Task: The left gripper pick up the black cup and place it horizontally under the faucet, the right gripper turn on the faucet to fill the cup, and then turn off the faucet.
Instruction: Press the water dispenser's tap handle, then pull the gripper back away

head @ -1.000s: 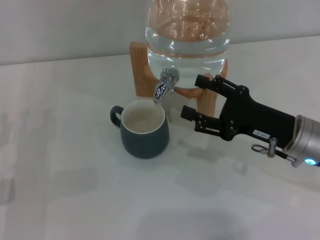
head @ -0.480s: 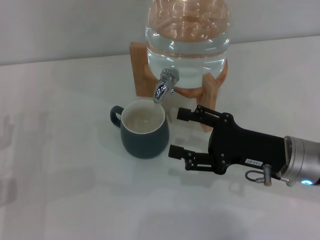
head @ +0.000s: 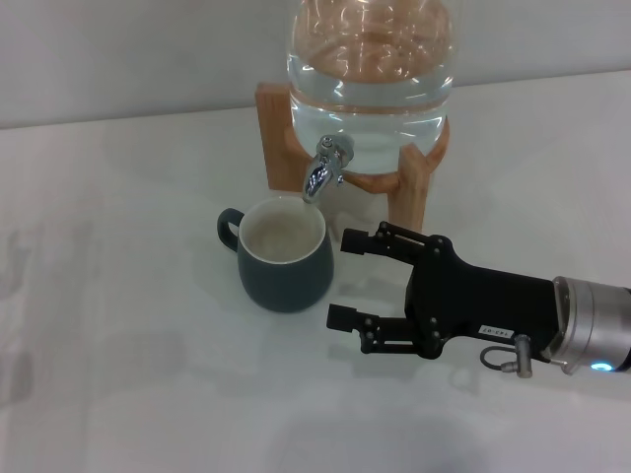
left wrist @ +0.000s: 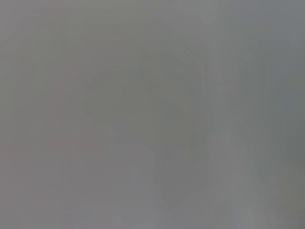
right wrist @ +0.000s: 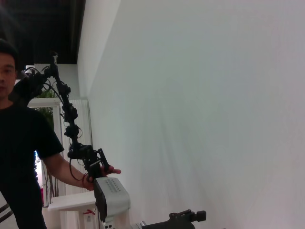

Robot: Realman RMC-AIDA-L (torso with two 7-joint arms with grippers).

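Black right tool (head: 348, 280), fingers spread apart, now lower and farther from the faucet (head: 323, 169), beside the black cup (head: 283, 254).

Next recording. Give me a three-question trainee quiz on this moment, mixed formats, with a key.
1. True or false: the right pincer is shut on the faucet lever.
2. Multiple choice: where does the black cup stand? A) tipped on its side on the table B) upright below the faucet spout C) held in the left pincer
3. Short answer: which way does the cup's handle point in the head view?

Key
1. False: it is open, apart from the faucet, beside the cup.
2. B
3. Toward the robot's left.
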